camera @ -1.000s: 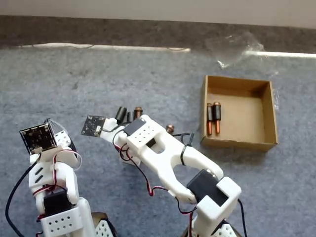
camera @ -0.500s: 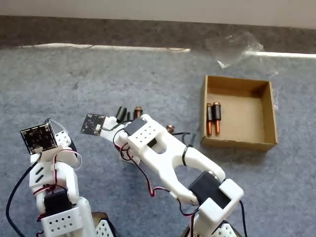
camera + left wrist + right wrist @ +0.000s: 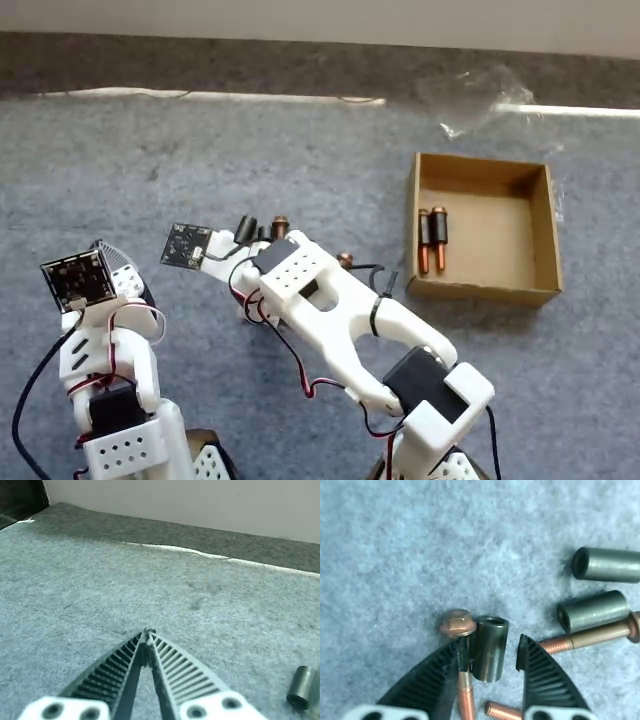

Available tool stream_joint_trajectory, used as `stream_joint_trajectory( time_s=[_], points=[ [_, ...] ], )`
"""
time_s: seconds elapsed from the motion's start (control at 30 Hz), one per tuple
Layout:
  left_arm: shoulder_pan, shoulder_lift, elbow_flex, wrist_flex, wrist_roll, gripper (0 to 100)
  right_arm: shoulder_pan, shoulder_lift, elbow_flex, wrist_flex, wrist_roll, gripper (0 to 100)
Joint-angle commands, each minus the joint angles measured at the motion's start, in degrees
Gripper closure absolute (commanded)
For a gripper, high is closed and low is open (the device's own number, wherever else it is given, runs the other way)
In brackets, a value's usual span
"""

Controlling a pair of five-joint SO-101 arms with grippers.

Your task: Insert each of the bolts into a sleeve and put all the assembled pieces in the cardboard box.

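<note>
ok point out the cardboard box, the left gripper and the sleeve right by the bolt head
cardboard box (image 3: pixel 485 291), high view, its near wall
left gripper (image 3: pixel 147 632), left wrist view, the closed fingertips
sleeve (image 3: pixel 490 652), right wrist view, its side wall

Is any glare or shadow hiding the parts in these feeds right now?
High view: even light; the bright strip at the mat's far edge and the glinting plastic wrap lie clear of the parts. Right wrist view: soft shadows only, a slight sheen on the sleeve between the right gripper's fingers. Left wrist view: flat light, nothing hidden.
</note>
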Motion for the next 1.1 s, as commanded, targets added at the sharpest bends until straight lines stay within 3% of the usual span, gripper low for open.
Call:
stream_joint_trajectory(
  time_s=[0.0,1.07],
  points=[
    [-0.31,-1.01,1.27,0.09,-0.09,99,-0.04,-2.68,-0.4,-1.71,0.79,85.8],
    [-0.31,-0.92,1.27,0.18,-0.09,99,2.07,3.91,-0.84,-2.15,0.7,90.4]
  ],
)
